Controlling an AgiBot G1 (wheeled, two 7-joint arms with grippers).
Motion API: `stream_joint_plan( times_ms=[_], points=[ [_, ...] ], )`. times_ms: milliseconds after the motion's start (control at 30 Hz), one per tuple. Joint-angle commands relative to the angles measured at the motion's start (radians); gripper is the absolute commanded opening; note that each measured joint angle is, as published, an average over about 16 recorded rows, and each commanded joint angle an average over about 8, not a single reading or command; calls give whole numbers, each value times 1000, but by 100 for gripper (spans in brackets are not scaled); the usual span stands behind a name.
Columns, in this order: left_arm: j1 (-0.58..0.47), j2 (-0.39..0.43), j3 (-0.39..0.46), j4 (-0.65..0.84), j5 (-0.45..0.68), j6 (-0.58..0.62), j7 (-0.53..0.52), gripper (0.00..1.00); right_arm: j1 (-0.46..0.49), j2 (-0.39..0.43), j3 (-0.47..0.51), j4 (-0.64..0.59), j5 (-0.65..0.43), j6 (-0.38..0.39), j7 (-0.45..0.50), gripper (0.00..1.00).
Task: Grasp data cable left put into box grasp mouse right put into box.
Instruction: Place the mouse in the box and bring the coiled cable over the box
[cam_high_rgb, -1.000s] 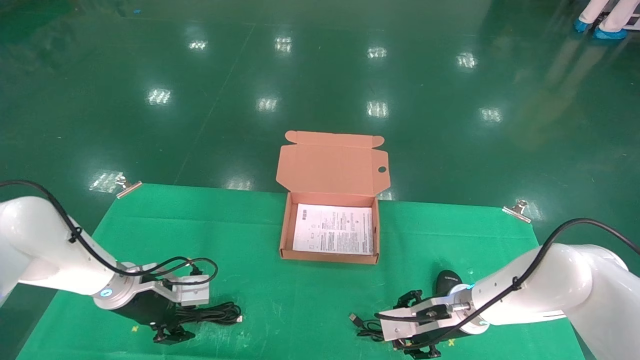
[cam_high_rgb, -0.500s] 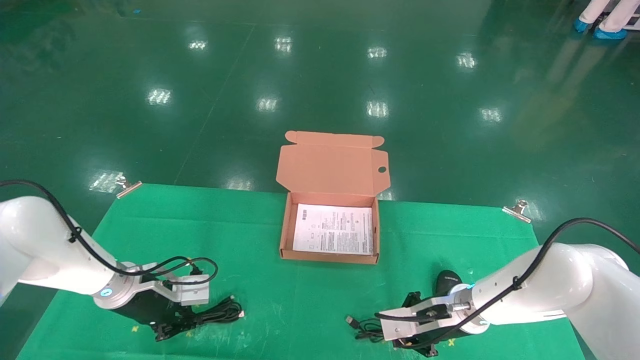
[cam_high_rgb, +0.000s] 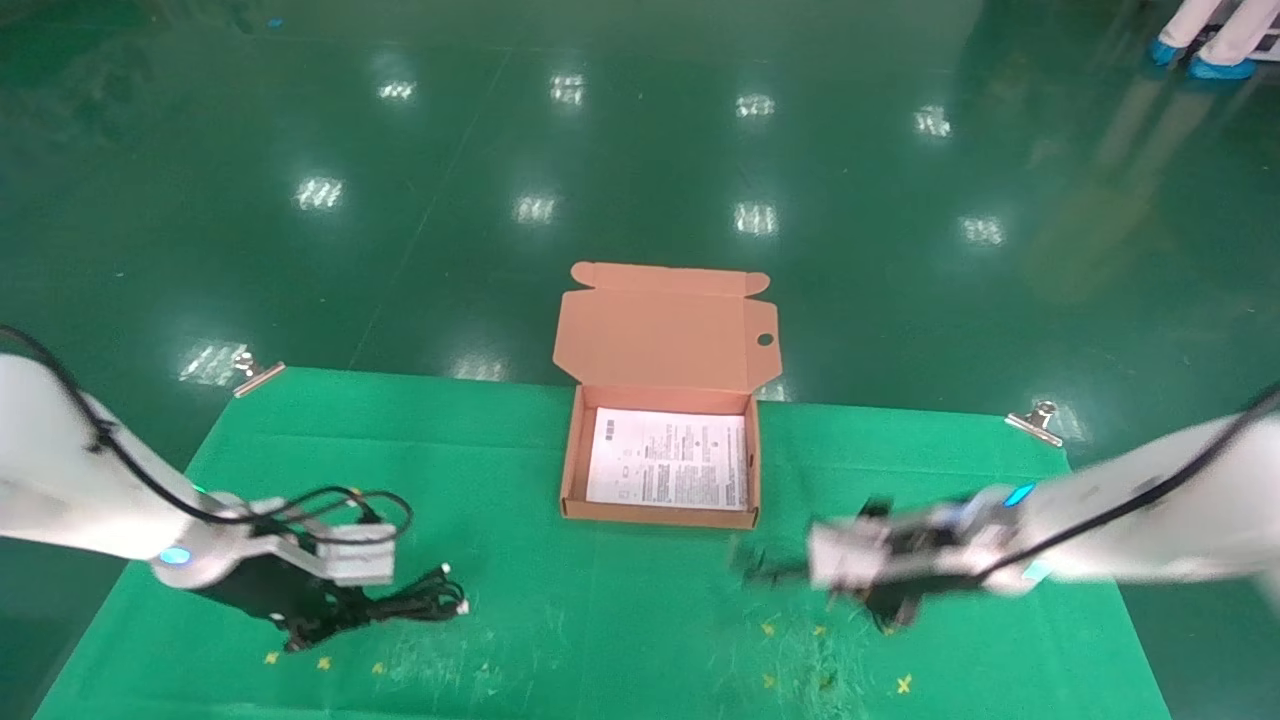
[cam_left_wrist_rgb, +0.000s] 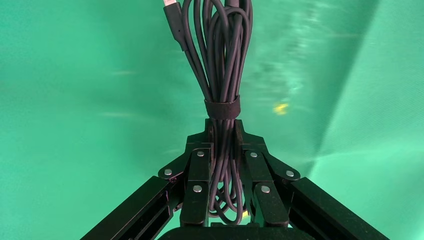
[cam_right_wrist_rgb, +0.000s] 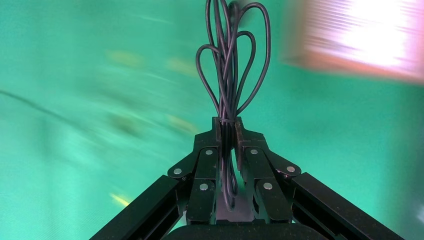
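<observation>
Head view: the box is seen open at the middle of the green cloth, its tabbed lid standing up behind and a white printed sheet lining its floor. Metal clips pin the cloth's far corners. Nothing lies between either arm and the box. The left gripper is held low at the near left, clamped tight on the data cable, a thick bundle bound by a dark strap. The right gripper is stretched near the box's right corner, closed on thin looped cord; the mouse itself cannot be made out.
</observation>
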Motion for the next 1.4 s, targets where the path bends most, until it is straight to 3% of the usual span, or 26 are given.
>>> stream_joint_plan(
  times_ms=[33, 167, 300, 467, 600, 1000, 1400],
  points=[
    [-15, -23, -3, -26, -4, 15, 12, 0, 28, 47, 25, 32, 18, -7, 18, 0],
    [-47, -87, -18, -182, -4, 21, -18, 0, 72, 131, 80, 148, 26, 24, 96, 0],
    [-59, -142, -35, -383, 9, -1, -87, 0, 109, 164, 125, 239, 24, 76, 157, 0],
    [-56, -174, -52, -608, 64, -60, -213, 0, 165, 122, 155, 269, 28, 136, 171, 0],
    [-58, -161, -60, -708, 142, -117, -321, 0, 218, 41, 160, 214, 34, 183, 133, 0],
    [-104, -70, -65, -732, 361, -213, -522, 0, 381, -211, 164, -89, 81, 291, -62, 0],
    [-77, -67, -52, -751, 430, -217, -566, 0, 403, -268, 165, -156, 108, 306, -125, 0]
  ],
)
